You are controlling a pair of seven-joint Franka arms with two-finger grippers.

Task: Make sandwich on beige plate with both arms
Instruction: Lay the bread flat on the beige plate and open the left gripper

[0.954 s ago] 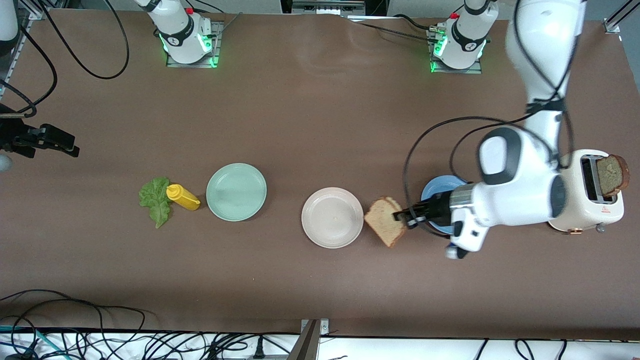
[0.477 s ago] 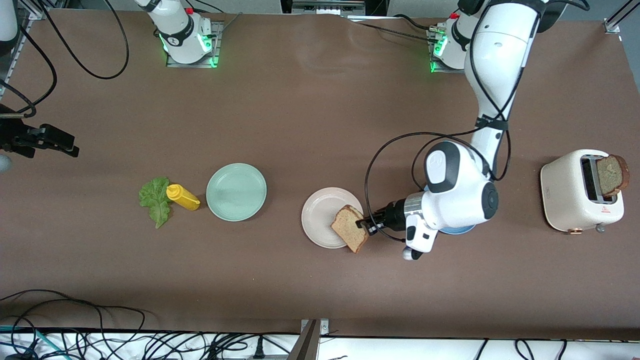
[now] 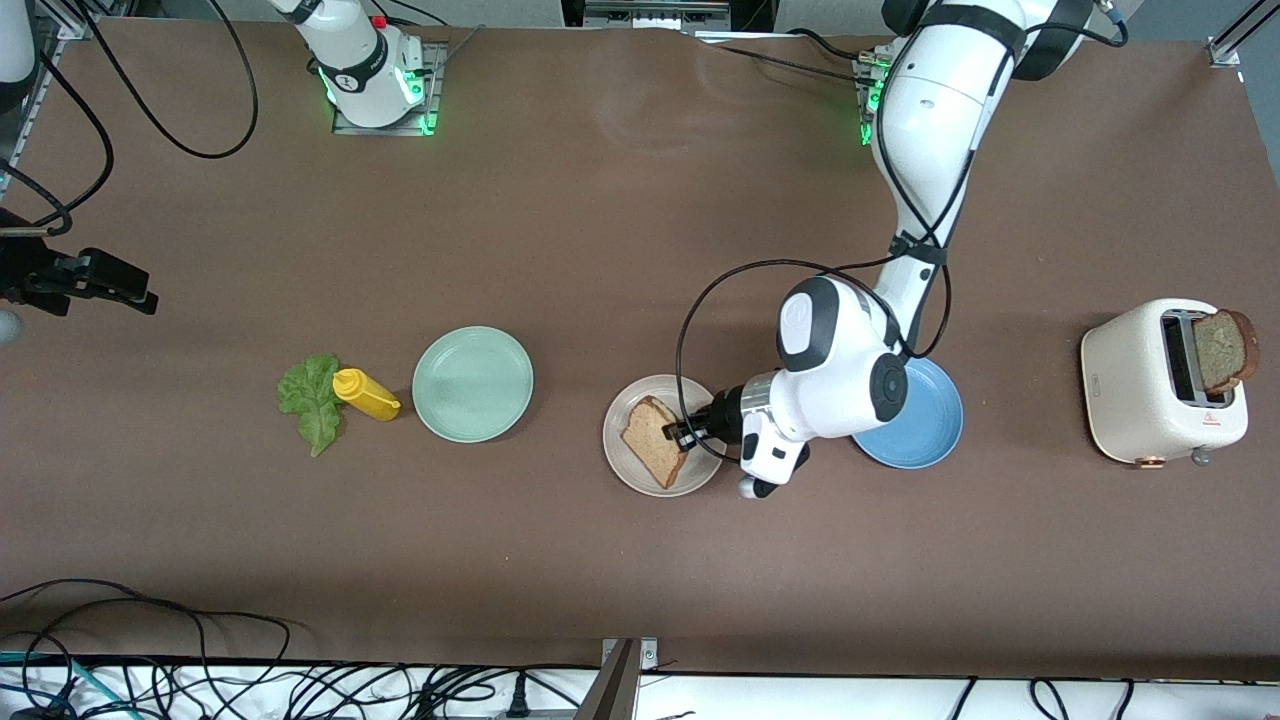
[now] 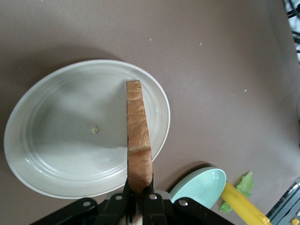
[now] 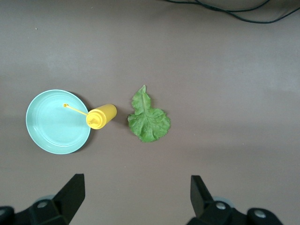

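My left gripper (image 3: 685, 433) is shut on a slice of brown bread (image 3: 652, 441), holding it tilted on edge over the beige plate (image 3: 625, 412). The left wrist view shows the slice (image 4: 138, 136) edge-on between the jaws of the left gripper (image 4: 139, 187), above the plate (image 4: 56, 140). A second slice (image 3: 1222, 350) stands in the toaster (image 3: 1130, 390). The green lettuce leaf (image 3: 310, 400) lies on the table toward the right arm's end. My right gripper (image 3: 140, 297) waits high at that end, open and empty. Its wrist view shows the right gripper (image 5: 136, 187) above the lettuce (image 5: 149, 119).
A yellow squeeze bottle (image 3: 365, 395) lies between the lettuce and a mint-green plate (image 3: 472, 383). A blue plate (image 3: 925, 430) sits beside the beige plate, partly under the left arm. Cables run along the table's front edge.
The left arm has carried the bread slice from beside the blue plate toward the right arm's end, to over the beige plate. The right arm has not moved.
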